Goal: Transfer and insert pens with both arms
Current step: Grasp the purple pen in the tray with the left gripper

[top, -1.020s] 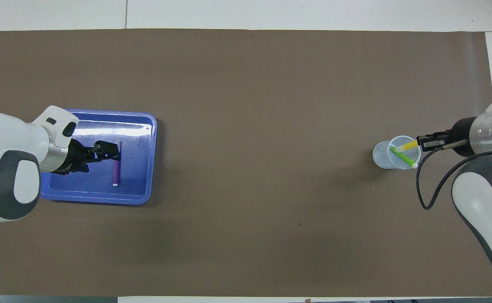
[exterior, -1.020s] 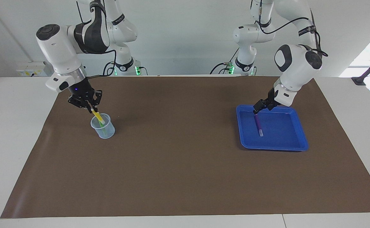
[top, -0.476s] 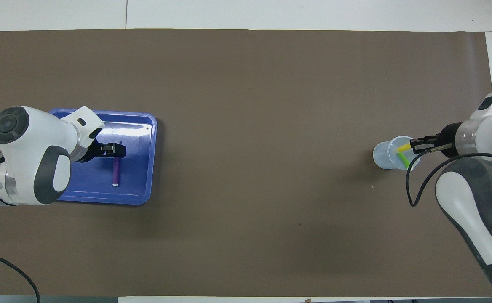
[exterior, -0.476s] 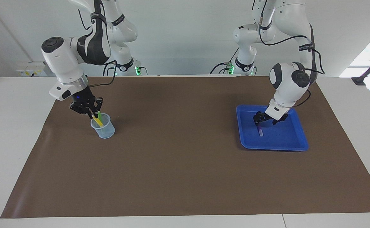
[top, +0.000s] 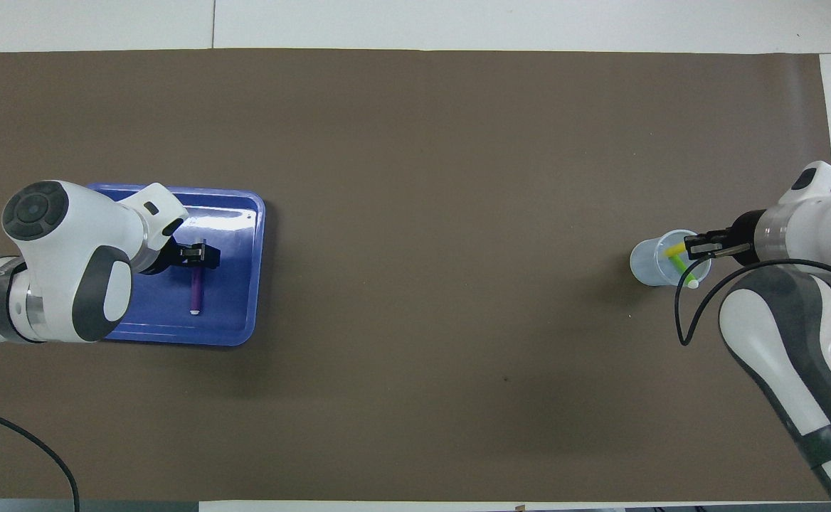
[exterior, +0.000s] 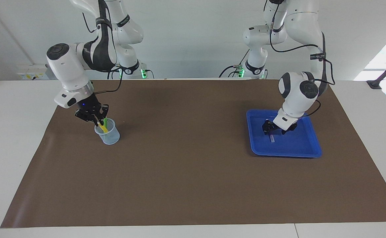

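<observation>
A purple pen [top: 195, 288] lies in the blue tray [top: 234, 313] toward the left arm's end of the table. My left gripper [top: 198, 254] is low in the tray [exterior: 298, 145], open, its fingers astride the pen's end farther from the robots; only the pen's pale tip [exterior: 272, 140] shows in the facing view. At the right arm's end stands a clear cup [exterior: 107, 134] with a green pen [exterior: 105, 122] leaning inside. My right gripper [exterior: 96, 121] hangs at the cup's rim, shut on a yellow pen [top: 671, 252] whose lower part slants down into the cup [top: 654, 259].
A brown mat [exterior: 186, 165] covers the table's middle. The two white arms' green-lit bases [exterior: 132, 67] stand at the robots' end. A black cable [top: 686, 320] loops from the right wrist beside the cup.
My left gripper came down into the tray and settled over the purple pen. The right gripper sank toward the cup, pushing the yellow pen deeper inside.
</observation>
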